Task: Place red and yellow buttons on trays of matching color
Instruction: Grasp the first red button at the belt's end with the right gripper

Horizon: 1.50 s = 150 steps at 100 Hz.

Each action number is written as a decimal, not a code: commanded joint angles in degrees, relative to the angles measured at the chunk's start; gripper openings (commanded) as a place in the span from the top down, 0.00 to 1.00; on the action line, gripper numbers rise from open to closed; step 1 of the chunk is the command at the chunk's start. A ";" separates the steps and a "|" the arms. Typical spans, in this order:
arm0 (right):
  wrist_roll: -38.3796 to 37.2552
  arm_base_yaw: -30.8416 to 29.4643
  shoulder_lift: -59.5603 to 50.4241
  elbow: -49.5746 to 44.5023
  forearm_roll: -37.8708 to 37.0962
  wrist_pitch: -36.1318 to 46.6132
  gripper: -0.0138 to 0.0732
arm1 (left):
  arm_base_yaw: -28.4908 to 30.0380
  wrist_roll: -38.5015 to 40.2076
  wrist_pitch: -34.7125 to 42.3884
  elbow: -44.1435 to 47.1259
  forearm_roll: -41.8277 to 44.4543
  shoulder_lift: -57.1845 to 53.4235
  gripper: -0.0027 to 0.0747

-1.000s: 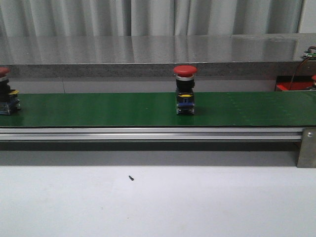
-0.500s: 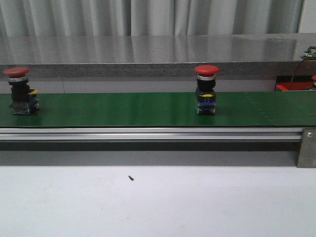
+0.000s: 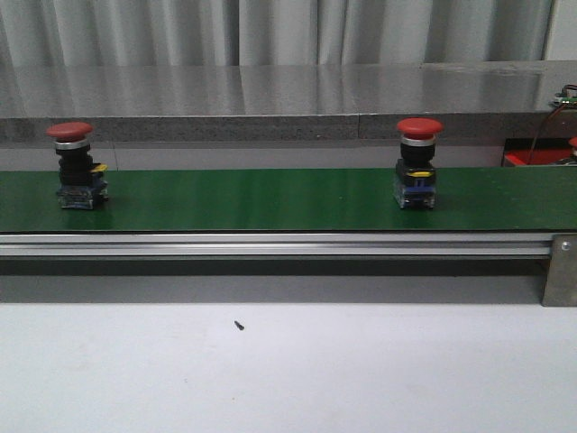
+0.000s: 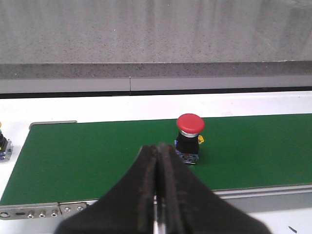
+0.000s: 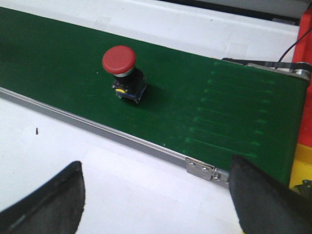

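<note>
Two red buttons stand upright on the green belt [image 3: 270, 200]: one red button [image 3: 421, 164] toward the right, another red button [image 3: 76, 166] toward the left. The left end effector [image 4: 159, 161] is closed and empty; the right end effector [image 5: 156, 195] is wide open.

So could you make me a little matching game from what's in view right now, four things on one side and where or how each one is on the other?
Things:
1. left red button
2. right red button
3. left gripper
4. right gripper

Place or state:
A. jaws spread wide apart
B. upright on the green conveyor belt, near its left end in the front view
C. jaws pressed together, holding nothing
D. upright on the belt, right of centre in the front view

Pairs: 1-B, 2-D, 3-C, 4-A
</note>
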State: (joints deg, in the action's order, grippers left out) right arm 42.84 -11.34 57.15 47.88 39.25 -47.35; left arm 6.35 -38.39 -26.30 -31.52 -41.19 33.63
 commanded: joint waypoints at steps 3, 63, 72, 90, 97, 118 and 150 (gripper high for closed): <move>0.60 1.06 2.83 1.98 2.63 2.89 0.15 | -0.43 -0.19 3.42 -1.71 -2.20 0.08 0.99; 0.60 8.79 27.43 16.50 -0.36 6.94 0.15 | -0.43 -0.19 3.42 -1.71 -2.20 0.08 0.99; 0.60 8.79 29.80 18.33 -0.43 6.94 0.15 | -0.43 -0.19 3.42 -1.71 -2.20 0.08 0.99; 0.60 8.79 33.86 20.82 -0.54 7.01 0.17 | -0.43 -0.19 3.42 -1.71 -2.20 0.08 0.99; 0.60 8.79 34.96 21.20 -0.54 6.82 0.20 | -0.43 -0.19 3.42 -1.71 -2.20 0.08 0.99; 0.60 8.79 36.47 21.28 -0.96 6.64 0.45 | -0.43 -0.19 3.42 -1.71 -2.20 0.08 0.99; -0.81 5.45 35.96 28.00 -2.31 0.97 0.73 | -0.43 -0.19 3.42 -1.71 -2.20 0.08 0.99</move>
State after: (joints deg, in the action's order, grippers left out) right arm 42.53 -3.96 95.86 71.55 36.14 -45.64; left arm 6.35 -38.51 -26.16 -31.52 -41.48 33.63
